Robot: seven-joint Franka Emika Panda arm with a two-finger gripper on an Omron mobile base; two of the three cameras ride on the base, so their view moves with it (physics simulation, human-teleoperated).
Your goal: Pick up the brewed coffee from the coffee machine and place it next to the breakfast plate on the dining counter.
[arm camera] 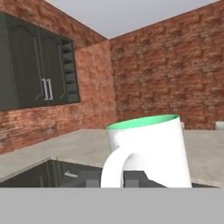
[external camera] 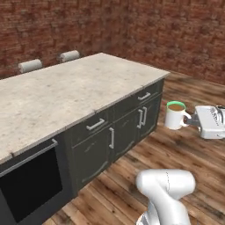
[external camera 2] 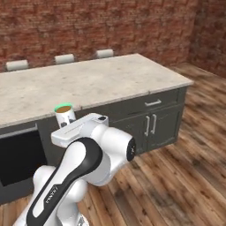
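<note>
Brewed coffee (external camera: pixel 176 115): small white mug, green-tinted rim, upright, brown liquid filling it near the rim; carried in the air off the end of the dining counter, over the wooden floor (external camera: pixel 184 154), well apart from the stone top; in the right base view the mug (external camera 2: pixel 65 115) shows just above the arm's white link, in front of the cabinet face; in the hand view the mug (arm camera: pixel 153 153) stands close before the camera, handle toward the lens, rim higher on the right.

Fingers (external camera: pixel 192 121): clenched on the mug's handle side, grasping the brewed coffee; the dark tips are largely hidden behind the handle in the hand view.

Arm: white hand held roughly horizontal, reaching in from the right edge of the left base view; elbow joint low in the foreground; in the right base view the upper links fold across the lower left.

Dining counter (external camera: pixel 52 101): long beige speckled surface; dark cabinets (external camera: pixel 132 123) with silver handles beneath; black oven front (external camera: pixel 30 184) at the near end; grey stool backs (external camera: pixel 30 65) along the far edge; brick wall (external camera: pixel 132 30) behind; dark wall cupboards (arm camera: pixel 35 70) in the hand view.
</note>
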